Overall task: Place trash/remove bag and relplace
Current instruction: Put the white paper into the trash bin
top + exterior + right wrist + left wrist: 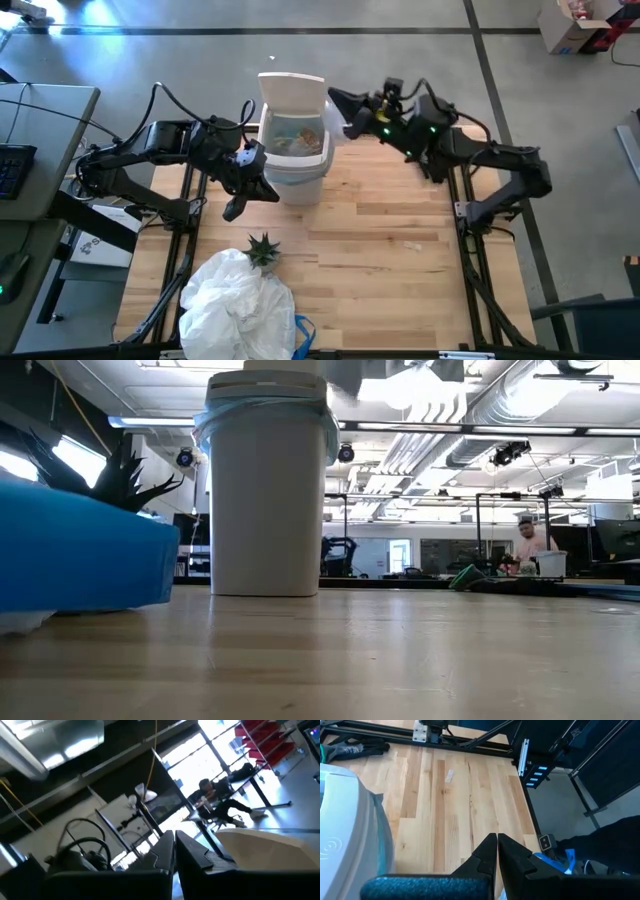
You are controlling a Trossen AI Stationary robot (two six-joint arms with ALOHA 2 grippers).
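White bin (296,140) stands at the far middle of the wood table (400,250), lid flipped up at its far side. The light-blue bag (322,150) lines it, its edge folded over the rim; the low view shows that blue band around the top (265,412). Trash (297,140) lies inside the bin: brownish crumpled paper and pale scraps, hard to tell apart from above.

My left gripper (236,207) hangs just left of the bin on its near side, above the tabletop, fingers pressed together, holding nothing. In the left wrist view the two fingers (485,855) meet tip to tip over bare wood, bin wall (345,835) beside them.

My right gripper (335,98) is at the far right corner of the bin, next to the raised lid, fingers (167,847) also together, a thin whitish wrapper between them. Cannot tell if it touches the lid.

Near left of the table: small green plant (263,248), touching a heap of white plastic (235,305).
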